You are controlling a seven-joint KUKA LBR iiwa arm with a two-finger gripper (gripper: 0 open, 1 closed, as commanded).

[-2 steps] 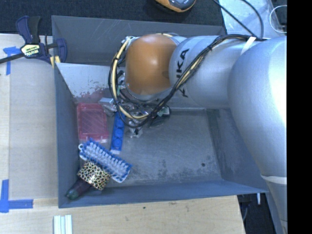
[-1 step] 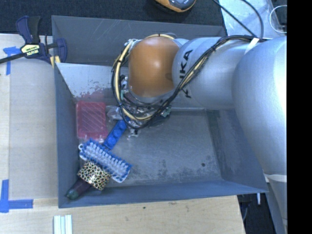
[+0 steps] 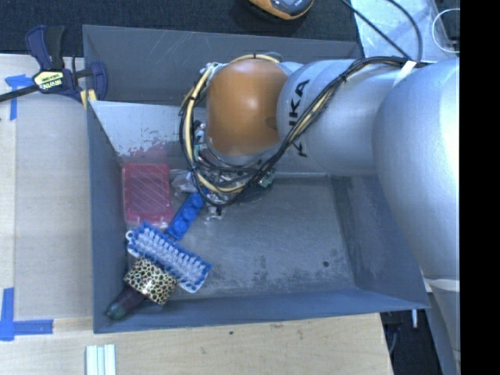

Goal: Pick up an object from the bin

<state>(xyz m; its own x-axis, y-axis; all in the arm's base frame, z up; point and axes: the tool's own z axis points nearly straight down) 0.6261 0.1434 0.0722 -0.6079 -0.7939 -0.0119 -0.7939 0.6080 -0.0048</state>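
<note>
Only legible txt: "KUKA" brand, printed on robot's silver arm [image 3: 355,135].

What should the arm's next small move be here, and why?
Probably a slight shift down-left in the view, centring over the blue strip, since the gripper hangs at that strip's upper end; the pink block lies just left and the bristle brush farther down.

You have the gripper [image 3: 206,203] low in the bin [image 3: 312,233], beneath the orange cover [image 3: 242,108], at the upper end of a blue studded brick [image 3: 183,216]. A pink ribbed block [image 3: 146,192] lies just left of the brick. Below them, a blue brush [image 3: 168,256] with white bristles touches a leopard-print piece [image 3: 151,281] in the lower left corner.
</note>
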